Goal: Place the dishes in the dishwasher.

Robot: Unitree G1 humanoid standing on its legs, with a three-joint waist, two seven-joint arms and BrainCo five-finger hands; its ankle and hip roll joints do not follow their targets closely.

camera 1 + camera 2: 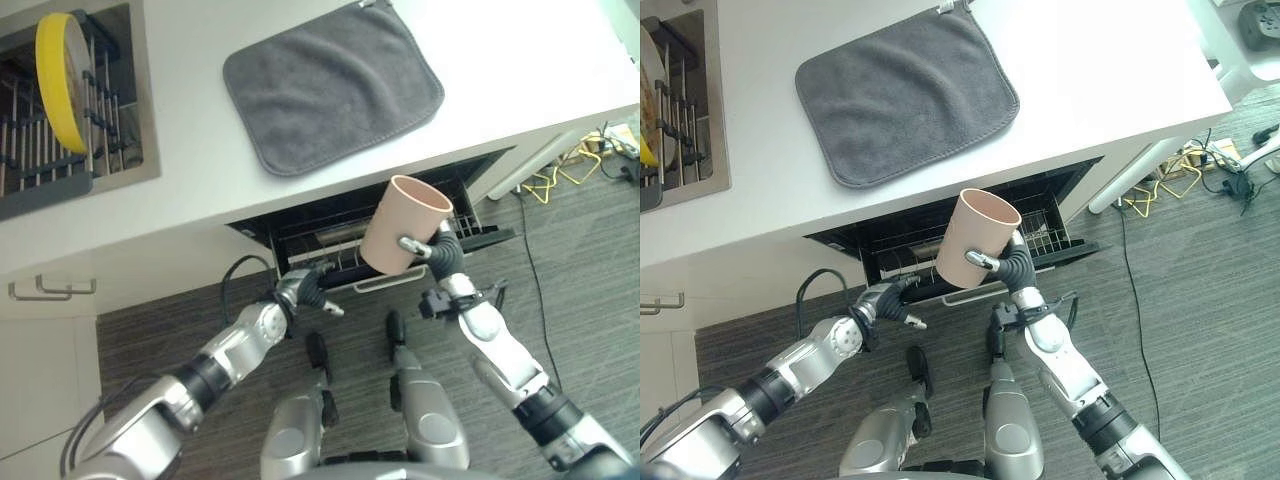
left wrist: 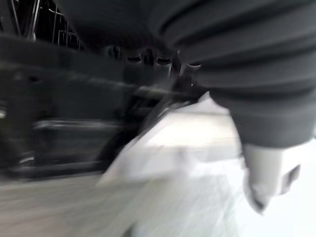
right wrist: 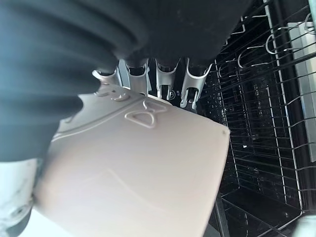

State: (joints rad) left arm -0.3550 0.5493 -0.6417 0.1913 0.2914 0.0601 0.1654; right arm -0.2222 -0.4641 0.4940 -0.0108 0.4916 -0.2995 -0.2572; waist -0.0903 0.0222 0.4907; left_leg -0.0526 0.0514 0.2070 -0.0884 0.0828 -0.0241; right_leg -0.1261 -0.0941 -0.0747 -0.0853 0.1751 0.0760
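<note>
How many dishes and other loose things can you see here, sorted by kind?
Pink cup, held in the right hand: 1
Yellow plate, standing in the drying rack: 1
Grey cloth on the counter: 1
Total: 3

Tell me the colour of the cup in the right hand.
Pale pink cup; left eye view shows it best.

A cloth lay on the counter right of a sink rack holding a plate; the dishwasher rack sat below.
</note>
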